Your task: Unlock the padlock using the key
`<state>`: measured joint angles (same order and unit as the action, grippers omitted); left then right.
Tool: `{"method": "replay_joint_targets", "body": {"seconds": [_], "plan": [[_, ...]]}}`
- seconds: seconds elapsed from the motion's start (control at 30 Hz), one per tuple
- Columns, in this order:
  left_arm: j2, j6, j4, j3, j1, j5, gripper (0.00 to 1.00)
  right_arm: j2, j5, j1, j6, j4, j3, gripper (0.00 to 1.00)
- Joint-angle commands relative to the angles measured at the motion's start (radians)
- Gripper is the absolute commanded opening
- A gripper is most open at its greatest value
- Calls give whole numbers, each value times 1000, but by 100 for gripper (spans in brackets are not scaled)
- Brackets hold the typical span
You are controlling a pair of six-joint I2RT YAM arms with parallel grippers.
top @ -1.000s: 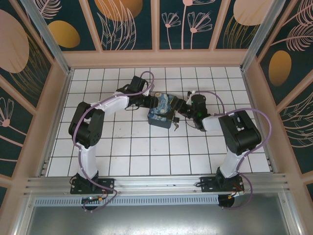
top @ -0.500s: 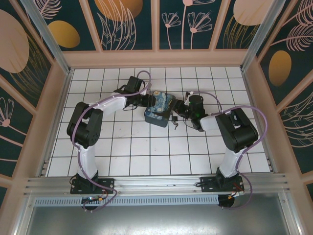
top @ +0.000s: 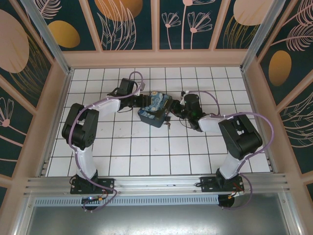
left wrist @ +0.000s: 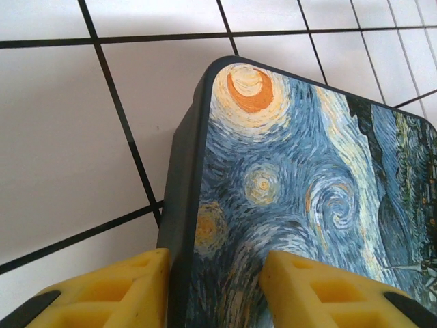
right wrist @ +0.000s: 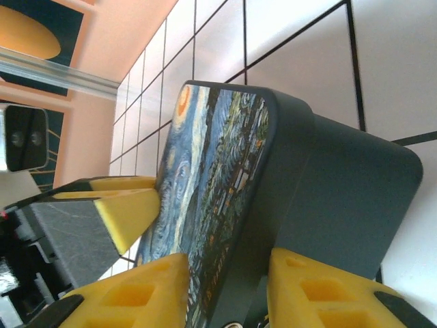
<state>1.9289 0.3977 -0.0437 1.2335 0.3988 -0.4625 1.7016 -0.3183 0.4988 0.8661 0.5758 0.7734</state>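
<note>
A blue swirly-painted tin box (top: 154,110) sits mid-table between both arms. My left gripper (top: 143,104) holds its left end. In the left wrist view my left gripper (left wrist: 215,263) straddles the box (left wrist: 293,184), with one yellow finger on the dark side wall and the other on the painted lid. My right gripper (top: 172,111) is at the box's right end. In the right wrist view my right gripper (right wrist: 229,270) is shut across the lid edge of the box (right wrist: 273,171). The tiny dark padlock (top: 168,123) hangs at the box's near right corner. The key is beside it.
The white tiled tabletop (top: 146,152) stretches out in front of the box, with peach walls (top: 54,107) on three sides. My left gripper's yellow finger (right wrist: 126,212) shows past the lid in the right wrist view. Cables loop over both wrists.
The box has shifted left and slightly back, turning a little, with both grippers moving along at its ends. My right gripper's jaws have narrowed onto the box.
</note>
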Motion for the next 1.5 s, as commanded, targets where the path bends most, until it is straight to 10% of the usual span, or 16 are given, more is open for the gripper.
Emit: {"method": "replay_joint_targets", "body": {"seconds": [0.0,0.7,1.13,1.47], "plan": [[8,47,-58,-73,64,-216,45,-78,-111,87,-22,125,102,33],[-58,131,7,-144,83,-188,55,-165,-32,146,-128,-187,204,35],[-124,85,-148,11,110,-1,76,-311,-176,-221,-412,-532,108,52],[-67,45,-292,191,168,203,79,-191,-301,-254,-511,-496,142,54]]}}
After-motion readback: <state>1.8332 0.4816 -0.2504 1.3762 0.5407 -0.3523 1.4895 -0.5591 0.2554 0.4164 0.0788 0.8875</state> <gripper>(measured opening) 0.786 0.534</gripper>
